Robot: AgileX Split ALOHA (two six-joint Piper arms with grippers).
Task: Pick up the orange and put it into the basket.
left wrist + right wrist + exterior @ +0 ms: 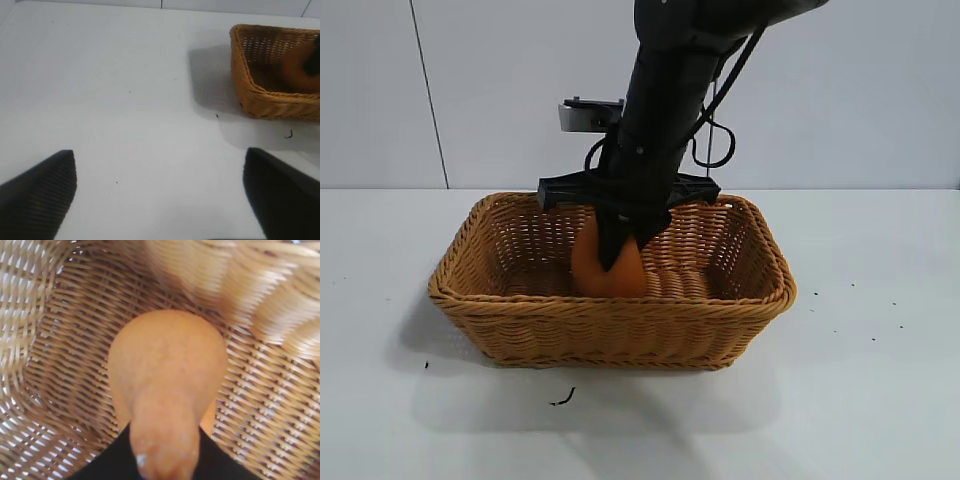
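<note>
So the right arm comes down from above straight into the basket (520, 320), which sits on the white table (880, 400) toward its back edge. The right gripper (617, 262) is clamped on the orange (620, 280), holding it by the knobby neck end, with the fat end pointing down at the woven floor. From the outside camera the fruit is below the braided rim, roughly mid-basket, a bit nearer the basket's front wall than the back one. Can't really tell if it's touching the bottom or hanging just above it. The right wrist camera looks right down the orange (167, 385) with the basket's weave (60, 365) all around it, and the dark fingers (112, 460) hug the neck on both sides.

The left gripper (160, 192) is parked over bare table well off to the side of the basket (260, 97), jaws spread wide with nothing in them. A few dark specks (563, 398) lie on the table near the basket's front.
</note>
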